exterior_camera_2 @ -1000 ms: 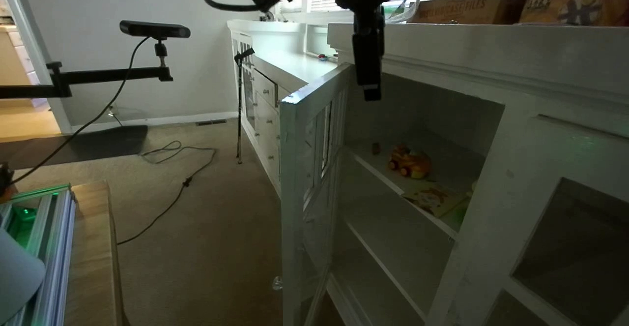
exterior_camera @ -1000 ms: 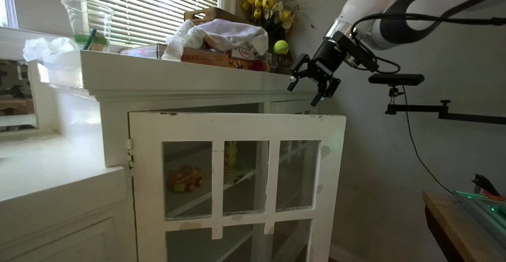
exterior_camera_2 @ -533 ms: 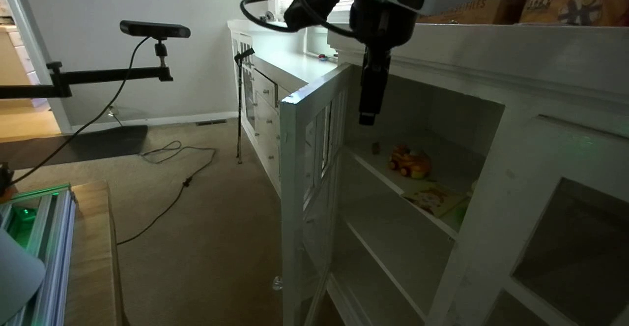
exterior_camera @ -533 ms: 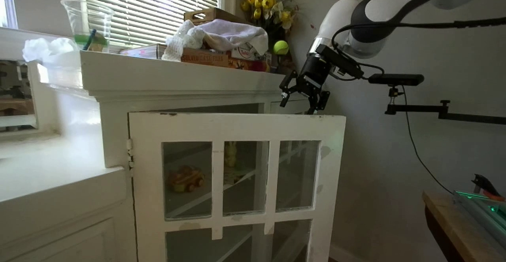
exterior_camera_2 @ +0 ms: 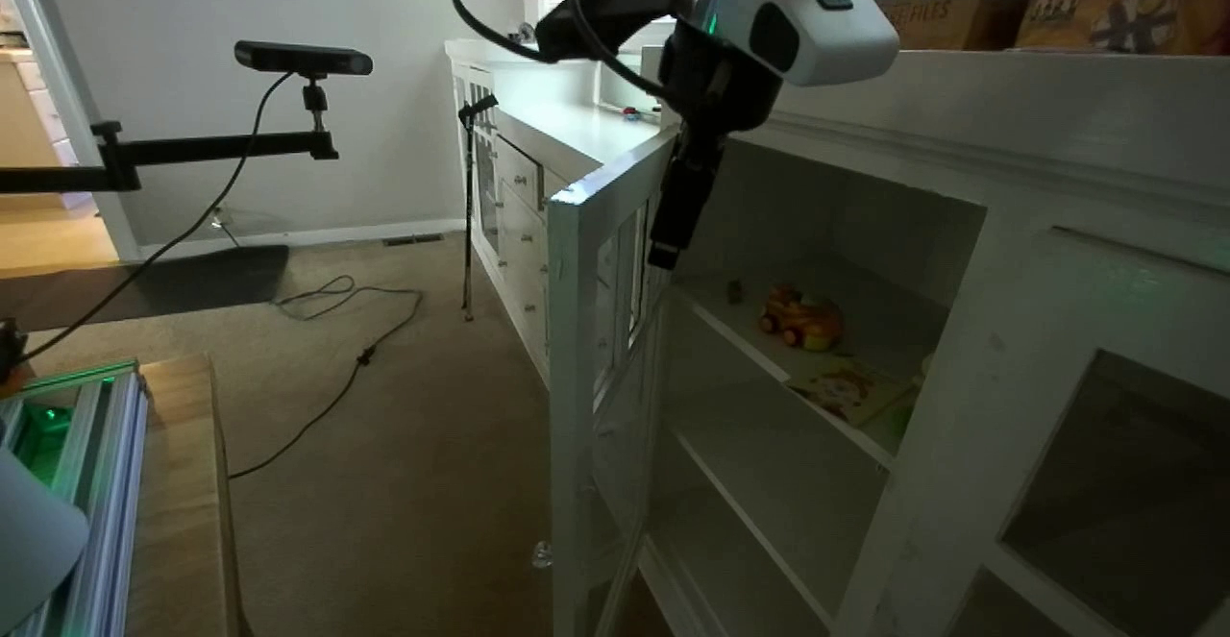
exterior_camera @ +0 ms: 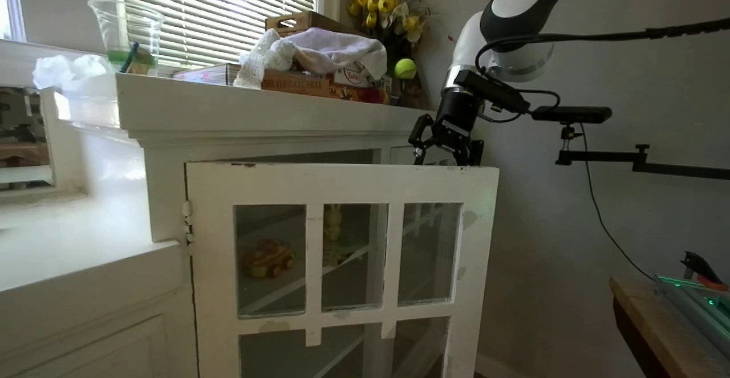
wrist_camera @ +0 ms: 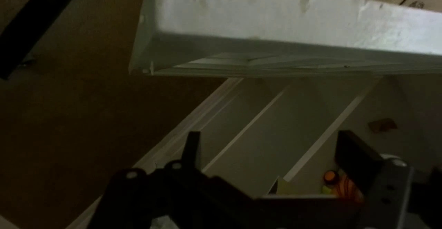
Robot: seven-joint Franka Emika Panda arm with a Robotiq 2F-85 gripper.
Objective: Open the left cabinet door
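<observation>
The left cabinet door (exterior_camera: pixel 342 184), white with glass panes and chipped paint, stands swung open from its hinges. In an exterior view its edge (exterior_camera_2: pixel 569 349) shows beside the open shelves. In the wrist view its top edge (wrist_camera: pixel 276 18) crosses the upper part. My gripper (exterior_camera: pixel 446 158) is on the cabinet side of the door, its fingertips partly hidden behind the door's top. In an exterior view the gripper (exterior_camera_2: pixel 665 251) points down close to the door's inner face; I cannot tell if it touches. In the wrist view the gripper (wrist_camera: pixel 271 146) is open with nothing between its fingers.
The shut twin door (exterior_camera_2: pixel 1019 330) is at the right. A toy car (exterior_camera_2: pixel 802 318) and a thin booklet (exterior_camera_2: pixel 850 387) lie on the top shelf. Boxes (exterior_camera_2: pixel 1124 17) stand on the cabinet top. A camera (exterior_camera_2: pixel 303 58) on a bar and a wooden table (exterior_camera_2: pixel 178 464) are opposite.
My gripper has moved down from above the cabinet opening to behind the door's top edge, and closer to the door's inner face. It has stayed open. The door has not visibly moved.
</observation>
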